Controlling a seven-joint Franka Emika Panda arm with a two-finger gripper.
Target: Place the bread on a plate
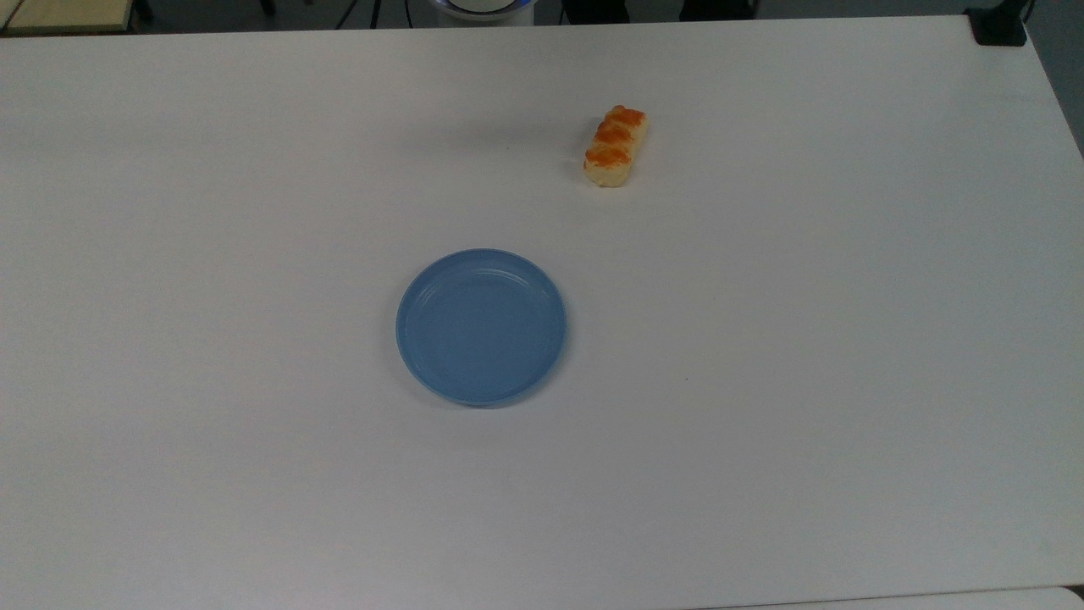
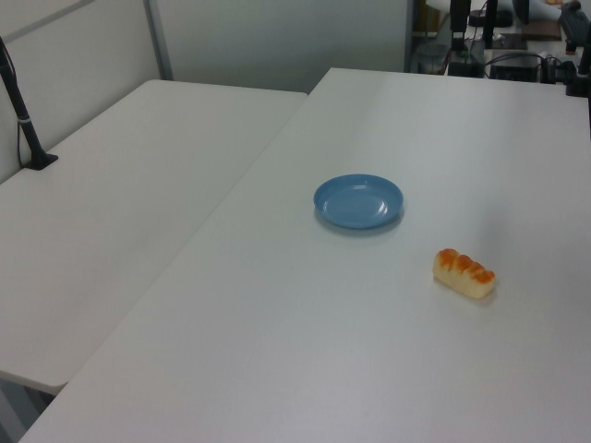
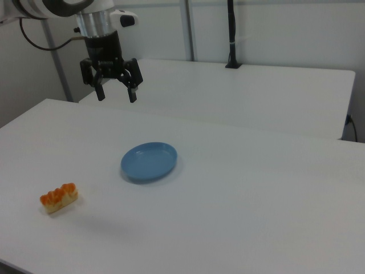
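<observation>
While the claw (image 3: 116,93) hangs high above the white bench (image 1: 804,356) with its two fingers spread and nothing between them, the bread (image 1: 616,146) lies flat on the bench, untouched. In the right view the claw is toward the far left, with the bread well below it at the near left edge; this looks like a waiting pose ahead of a descent, so I judge the task not yet begun.

Glazed bumps face upward on the bread, and its long sides are free all round, which should leave room for the fingers to close across its narrow width. In the top view it sits toward the far right of the plate (image 1: 481,327), well apart from it; in the left view it lies nearer and to the right of the plate.

Only one container is present: the light-blue plate, resting upright near the bench's middle, and it holds nothing. Bare bench lies between plate and bread.
</observation>
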